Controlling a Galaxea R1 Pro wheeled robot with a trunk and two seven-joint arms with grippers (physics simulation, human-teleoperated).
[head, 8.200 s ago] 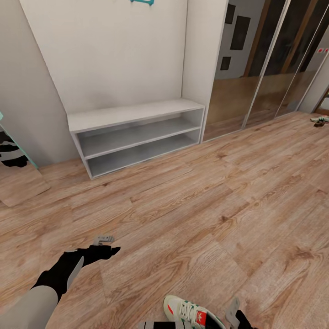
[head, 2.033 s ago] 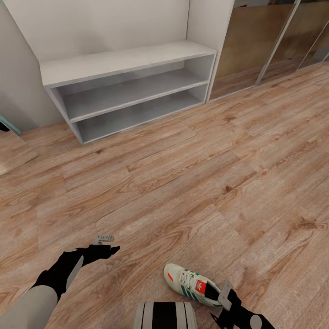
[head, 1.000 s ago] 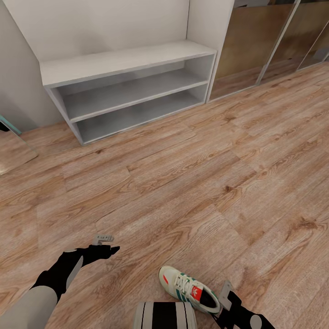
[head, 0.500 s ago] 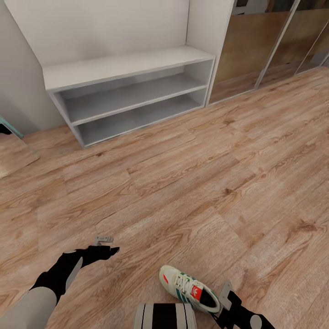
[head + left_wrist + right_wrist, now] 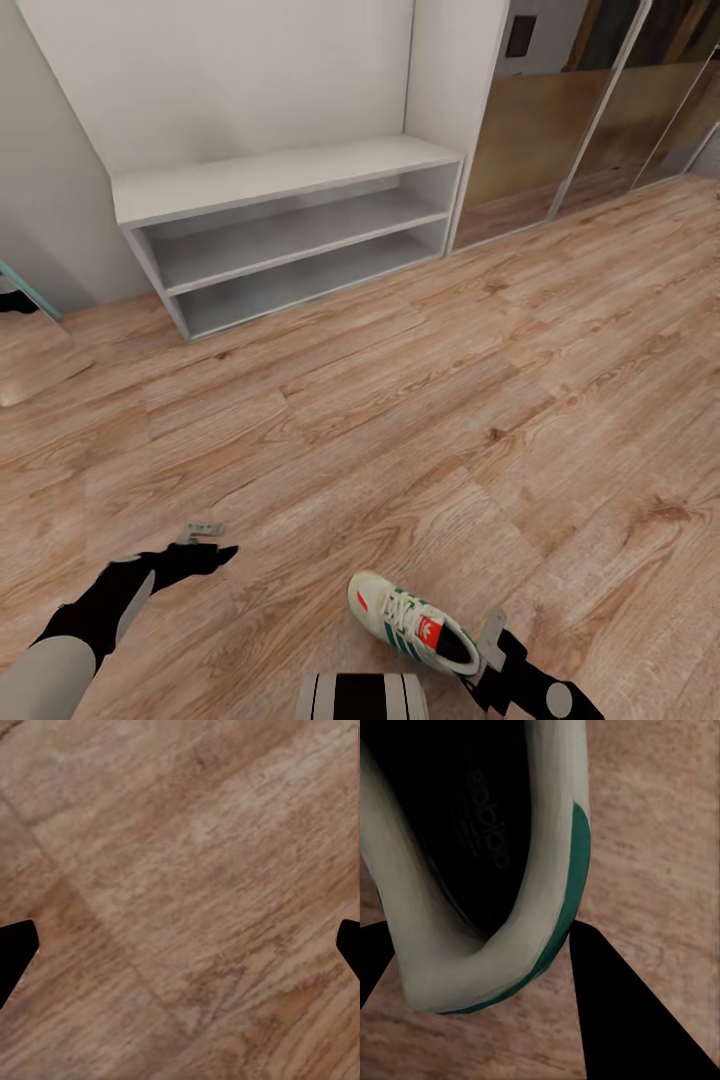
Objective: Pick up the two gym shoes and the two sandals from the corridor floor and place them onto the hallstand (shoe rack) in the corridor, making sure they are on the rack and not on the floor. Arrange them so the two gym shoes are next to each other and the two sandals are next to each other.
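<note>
Near the robot's base, right fingers (image 5: pixel 488 640) pinch one gym shoe (image 5: pixel 415 626) by its heel rim; left fingers (image 5: pixel 200 530) spread, empty. Hallstand (image 5: pixel 280 175) bare, ahead: nothing placed yet.

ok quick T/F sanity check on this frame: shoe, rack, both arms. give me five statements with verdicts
1. The right gripper has its jaws around the heel of a gym shoe. True.
2. The hallstand already has a shoe on its top. False: its top and both shelves are bare.
3. The left gripper is shut on a sandal. False: its jaws stand open over the corridor floor, holding nothing.
4. The gym shoe's toe points toward the hallstand side. True.
5. The hallstand has three open shelves. False: two.
</note>
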